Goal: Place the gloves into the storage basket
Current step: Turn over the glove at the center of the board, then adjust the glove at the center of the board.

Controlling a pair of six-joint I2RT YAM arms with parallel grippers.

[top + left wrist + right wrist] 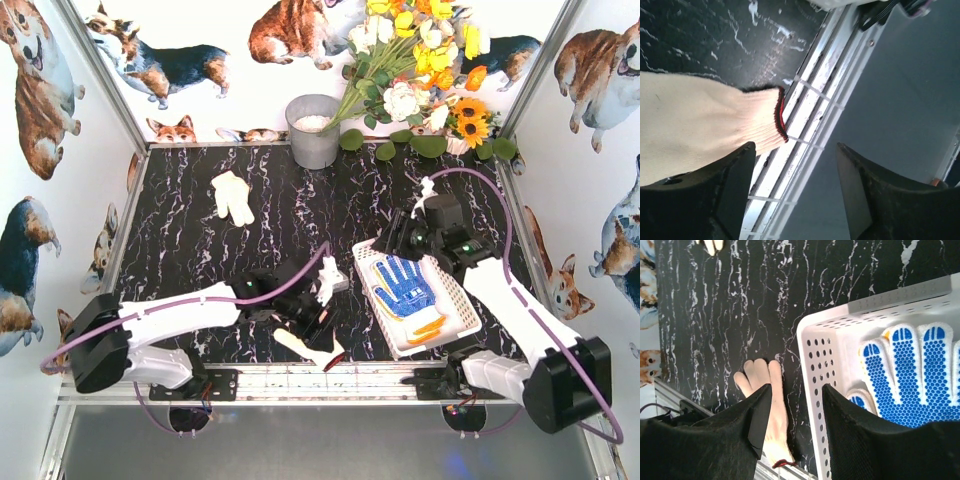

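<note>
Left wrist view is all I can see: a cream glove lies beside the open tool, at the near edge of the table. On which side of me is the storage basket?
Observer: The storage basket stands to the right of your left tool, just in front of the right arm.
Operator: Thank you. Are other gloves lying outside the basket?
Observer: Yes, one white glove lies far out on the table, on the left side, toward the grey bucket.
</note>
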